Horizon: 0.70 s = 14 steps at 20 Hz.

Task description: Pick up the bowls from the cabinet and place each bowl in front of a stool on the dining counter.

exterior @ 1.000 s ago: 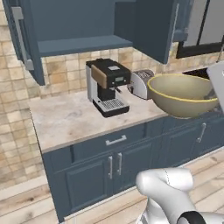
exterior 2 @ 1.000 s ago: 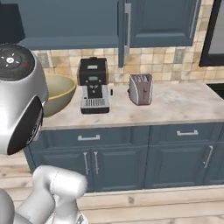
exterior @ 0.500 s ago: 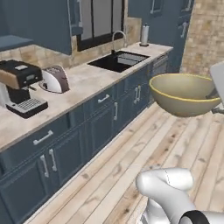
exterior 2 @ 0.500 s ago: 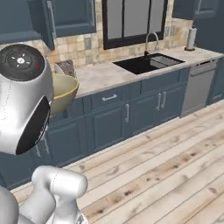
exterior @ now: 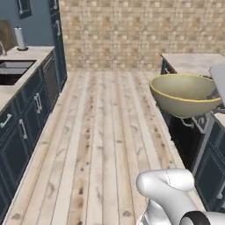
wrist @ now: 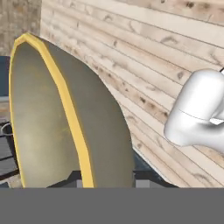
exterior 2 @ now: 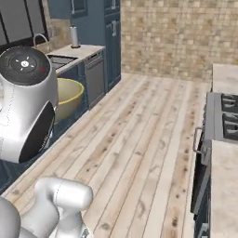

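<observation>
Carrying the olive bowl aloft over the plank floor, the arm holds it upright, mouth up, at counter height. The bowl's yellowish rim runs between the gripper fingers in the hand view; the pincer is clamped on the bowl's wall at that rim. From the left base view the bowl hangs before the near edge of the dining counter, whose beige top and dark blue base lie behind and below it. From the right base view the bowl shows partly behind the white arm, and the cooktop sits on the counter well apart, across the floor. A sink counter with a paper-towel roll lines the opposite wall.
</observation>
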### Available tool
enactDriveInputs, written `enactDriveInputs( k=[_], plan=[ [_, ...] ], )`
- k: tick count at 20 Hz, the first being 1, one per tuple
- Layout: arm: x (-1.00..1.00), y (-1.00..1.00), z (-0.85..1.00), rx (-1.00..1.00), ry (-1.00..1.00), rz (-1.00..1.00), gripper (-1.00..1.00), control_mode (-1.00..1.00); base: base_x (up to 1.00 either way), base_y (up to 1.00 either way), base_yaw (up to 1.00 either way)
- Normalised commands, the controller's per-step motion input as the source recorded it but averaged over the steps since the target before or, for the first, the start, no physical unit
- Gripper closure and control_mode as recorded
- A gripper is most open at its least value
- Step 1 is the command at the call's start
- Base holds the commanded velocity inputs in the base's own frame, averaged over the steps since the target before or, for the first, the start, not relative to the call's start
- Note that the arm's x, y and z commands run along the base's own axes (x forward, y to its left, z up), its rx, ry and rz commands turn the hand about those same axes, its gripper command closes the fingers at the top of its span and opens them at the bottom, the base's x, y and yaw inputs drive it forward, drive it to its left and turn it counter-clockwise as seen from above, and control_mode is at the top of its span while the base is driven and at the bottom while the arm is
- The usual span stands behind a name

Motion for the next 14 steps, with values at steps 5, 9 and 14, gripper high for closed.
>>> enactDriveInputs(
  k=[5,9,14],
  plan=[
    [0.0,0.0,0.0,0.0,0.0,0.0,1.0,1.0,-0.51,0.0,-0.97],
    [0.0,0.0,0.0,0.0,0.0,0.0,1.0,1.0,-0.5,0.0,-0.97],
    [0.0,0.0,0.0,0.0,0.0,0.0,1.0,1.0,-0.5,0.0,-0.97]
  ],
)
